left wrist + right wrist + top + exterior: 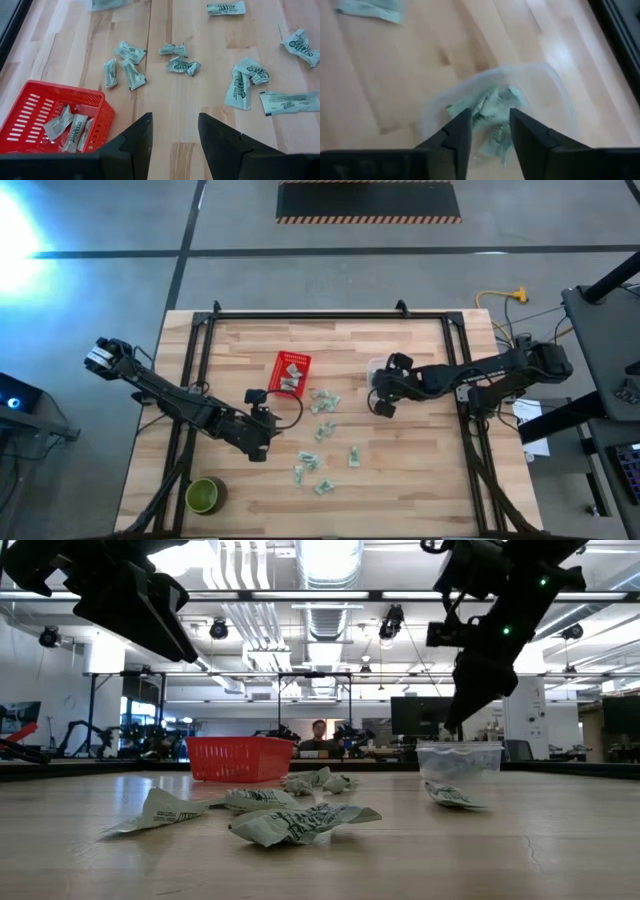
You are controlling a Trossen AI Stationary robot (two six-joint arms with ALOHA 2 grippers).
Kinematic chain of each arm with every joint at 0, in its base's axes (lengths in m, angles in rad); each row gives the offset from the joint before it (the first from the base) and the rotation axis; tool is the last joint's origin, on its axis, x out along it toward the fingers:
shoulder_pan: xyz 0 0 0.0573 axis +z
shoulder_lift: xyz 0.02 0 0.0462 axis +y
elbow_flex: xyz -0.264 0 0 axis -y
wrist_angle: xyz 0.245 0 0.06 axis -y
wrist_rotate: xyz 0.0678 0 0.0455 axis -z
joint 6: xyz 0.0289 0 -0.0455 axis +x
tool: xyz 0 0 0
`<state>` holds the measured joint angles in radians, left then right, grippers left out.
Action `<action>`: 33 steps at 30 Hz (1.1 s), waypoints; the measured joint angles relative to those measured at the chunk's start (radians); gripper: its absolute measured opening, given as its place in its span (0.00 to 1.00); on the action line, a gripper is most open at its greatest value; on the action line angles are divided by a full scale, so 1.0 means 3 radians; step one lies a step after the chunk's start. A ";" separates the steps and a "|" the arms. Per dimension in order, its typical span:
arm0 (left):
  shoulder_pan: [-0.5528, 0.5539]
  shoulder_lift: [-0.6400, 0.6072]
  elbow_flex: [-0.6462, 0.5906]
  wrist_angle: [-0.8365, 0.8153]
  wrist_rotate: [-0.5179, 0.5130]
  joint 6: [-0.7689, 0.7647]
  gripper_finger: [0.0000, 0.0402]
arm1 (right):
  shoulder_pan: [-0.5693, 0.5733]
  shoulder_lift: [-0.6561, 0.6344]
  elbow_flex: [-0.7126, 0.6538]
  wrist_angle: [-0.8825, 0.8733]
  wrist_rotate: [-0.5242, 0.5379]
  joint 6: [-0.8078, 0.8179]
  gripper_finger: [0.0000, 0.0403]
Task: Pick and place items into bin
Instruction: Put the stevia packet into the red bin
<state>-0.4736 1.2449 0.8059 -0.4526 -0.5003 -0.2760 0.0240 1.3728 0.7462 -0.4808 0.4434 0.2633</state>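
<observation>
The right gripper (487,131) hangs over a clear plastic tub (555,87) at the right of the table, its fingers spread a little with nothing between them. In the tub lie a few crumpled green-and-white packets (492,107). The left gripper (174,134) hovers near the middle of the table, fingers parted and empty, just in front of the red basket (30,107). The basket holds three or so packets (75,129). More packets (322,442) lie scattered on the wooden table (420,470) between the two arms and nearer the front edge. A green bowl (205,496) stands at the near left corner.
</observation>
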 joint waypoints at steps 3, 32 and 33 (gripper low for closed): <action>0.0000 0.0000 -0.0004 0.0000 0.0001 0.0000 0.35 | 0.0118 -0.0018 0.0011 0.0264 -0.0341 -0.0243 0.36; -0.0123 0.0488 -0.0186 0.1277 0.0672 0.0710 0.35 | 0.1129 0.0811 0.0240 0.1320 -0.1034 -0.0113 0.33; -0.0128 0.0574 -0.0158 0.1289 0.0672 0.0801 0.35 | 0.1133 0.0792 0.0231 0.1312 -0.1035 -0.0114 0.33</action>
<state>-0.5121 1.4170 0.7585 -0.0658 -0.2986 -0.0358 0.3640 1.6104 0.8155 -0.0873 0.1328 0.2291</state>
